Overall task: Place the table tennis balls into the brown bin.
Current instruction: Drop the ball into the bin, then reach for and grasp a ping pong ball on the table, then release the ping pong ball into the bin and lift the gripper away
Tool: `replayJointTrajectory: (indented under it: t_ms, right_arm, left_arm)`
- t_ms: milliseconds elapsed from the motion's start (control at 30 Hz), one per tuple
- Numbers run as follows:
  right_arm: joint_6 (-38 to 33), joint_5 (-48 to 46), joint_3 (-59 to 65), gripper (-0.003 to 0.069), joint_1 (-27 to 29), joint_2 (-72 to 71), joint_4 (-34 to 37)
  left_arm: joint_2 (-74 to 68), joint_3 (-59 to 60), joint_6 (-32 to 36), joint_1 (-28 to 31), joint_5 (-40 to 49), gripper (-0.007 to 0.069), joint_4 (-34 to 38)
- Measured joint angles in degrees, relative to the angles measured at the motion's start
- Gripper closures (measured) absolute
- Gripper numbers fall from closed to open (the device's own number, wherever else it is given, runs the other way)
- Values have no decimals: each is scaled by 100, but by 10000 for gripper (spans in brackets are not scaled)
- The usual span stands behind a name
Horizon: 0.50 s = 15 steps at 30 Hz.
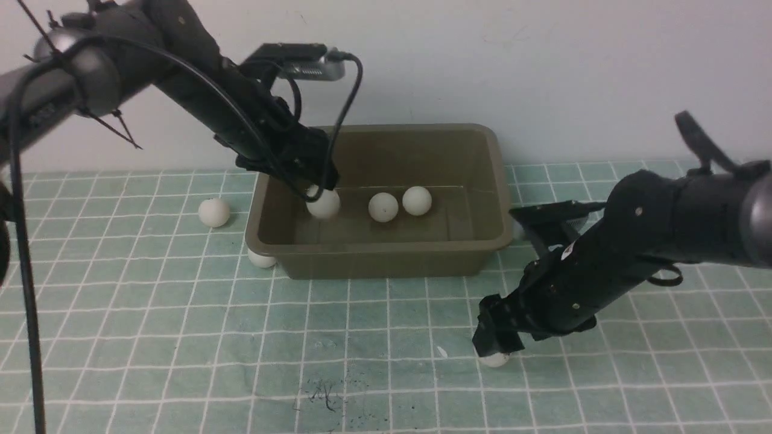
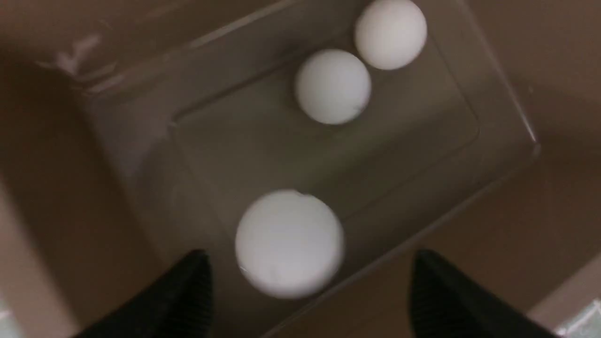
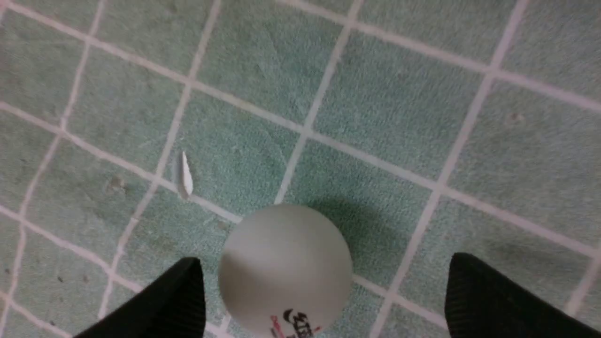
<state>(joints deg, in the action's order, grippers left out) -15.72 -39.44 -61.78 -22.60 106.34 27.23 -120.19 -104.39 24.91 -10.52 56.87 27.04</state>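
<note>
The brown bin [image 1: 386,246] stands at the back middle of the table. Two table tennis balls [image 1: 383,207] [image 1: 417,201] rest side by side on its floor. A third ball [image 1: 324,203], blurred in the left wrist view [image 2: 288,244], sits just below my left gripper [image 1: 316,181], which hangs open over the bin's left end; neither finger [image 2: 188,295] touches it. My right gripper [image 1: 497,346] is down at the cloth in front of the bin's right corner, open and straddling a ball [image 3: 286,270] with a dark and red mark. Two more balls lie left of the bin [image 1: 214,212] [image 1: 261,259].
A green cloth with a white grid [image 1: 386,337] covers the table, with a pale wall close behind the bin. A small white scrap [image 3: 185,176] lies near the right gripper. The left arm's black cable [image 1: 24,289] hangs down at the far left.
</note>
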Motion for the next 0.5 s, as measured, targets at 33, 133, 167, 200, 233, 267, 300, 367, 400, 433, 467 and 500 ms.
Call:
replayJointTrajectory:
  t_ms: [33,133,167,200,233,267,300,367,400,433,467,500]
  right_arm:
    - [0,-34,-48,25,-28,115,38]
    - [22,-325,-305,216,-108,269,51]
    - [49,-459,-411,322,-107,262,-10]
    - [50,-523,-460,340,-107,261,-20]
    - [98,-688,-596,329,-107,234,-114]
    - [145,-879,-730,307,-101,180,-214]
    - [192,-1075,-870,301,-95,89,-292]
    - [244,-1303,-1082,303,-90,-114,-368]
    - [262,-1357,-1319,304,-91,-282,-381]
    - [257,-1348,-1546,304,-91,-422,-381]
    - [234,-1319,-1625,304,-91,-477,-383]
    - [175,-1245,-1823,304,-91,-528,-388]
  left_arm:
    - [-22,-8,-82,-38,-8,63,-72]
    - [20,-343,-912,68,260,157,-795]
    - [53,-448,-1112,142,365,229,-989]
    - [65,-497,-1144,185,415,272,-1035]
    - [121,-597,-1264,309,530,389,-1267]
    - [175,-671,-1331,456,620,483,-1472]
    - [228,-713,-1379,622,648,545,-1612]
    - [259,-755,-1423,902,685,596,-1713]
    - [241,-767,-1411,1100,706,613,-1707]
    - [196,-767,-1318,1270,742,619,-1657]
    - [151,-767,-1195,1339,750,618,-1604]
    - [105,-772,-1090,1417,765,614,-1520]
